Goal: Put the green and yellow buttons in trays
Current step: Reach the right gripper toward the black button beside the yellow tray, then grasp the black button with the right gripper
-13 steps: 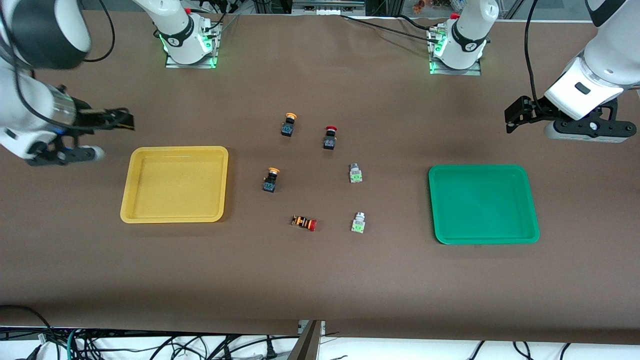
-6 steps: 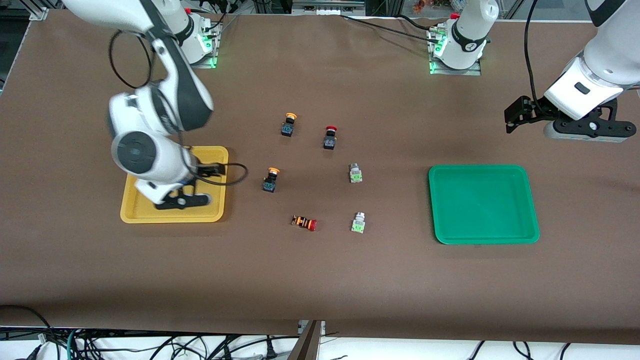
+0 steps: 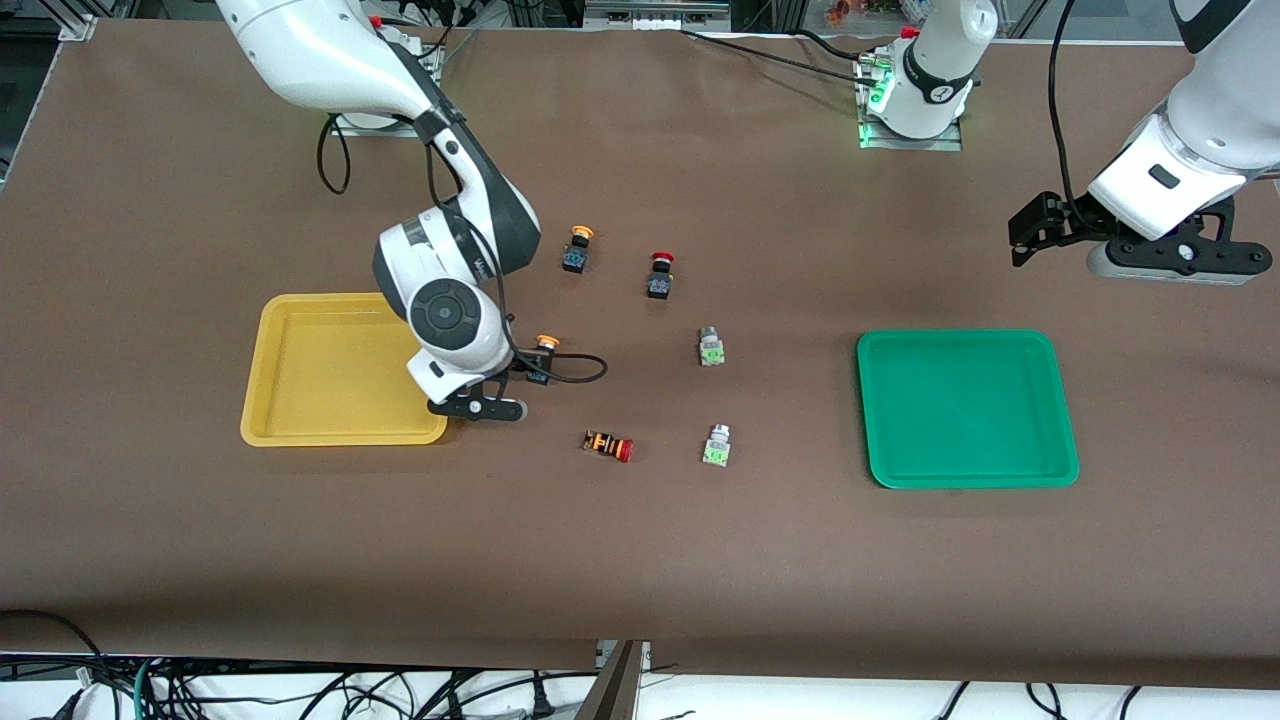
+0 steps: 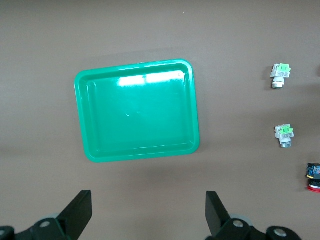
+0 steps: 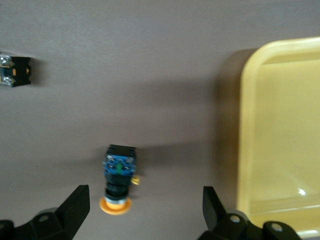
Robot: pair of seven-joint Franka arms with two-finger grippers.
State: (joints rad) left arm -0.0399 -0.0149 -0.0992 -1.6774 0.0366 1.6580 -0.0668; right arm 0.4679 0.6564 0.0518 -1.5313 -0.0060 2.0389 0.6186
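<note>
My right claw (image 3: 497, 392) has swept in from the right arm's end of the counter (image 3: 640, 560) within the last second, crossing over the yellow tray (image 3: 300, 436), and now hangs spread wide and empty beside that tray's edge. Its wrist view shows the nearer yellow button (image 5: 118, 178) lying on its side between the two fingers, cap toward the camera, not yet touched. I judge this to be the approach for the first pick; nothing sits in either tray yet.

My left claw (image 4: 149, 218) has not moved in that time. It waits, wide open and empty, above the counter just off the green tray (image 3: 1066, 400), which lies bare beneath its camera.

The second yellow button (image 3: 577, 248) stands well apart from the right claw, toward the arm bases. The two green buttons (image 3: 710, 346) (image 3: 716, 446) lie between the claws, nearer the green tray.

In the front view the right arm's fingers are in sight, but the claw and its cable cover part of the targeted button, so the wrist view shows the gap better. A red-capped switch (image 4: 313, 178) is cut off at the edge of the left wrist view.
</note>
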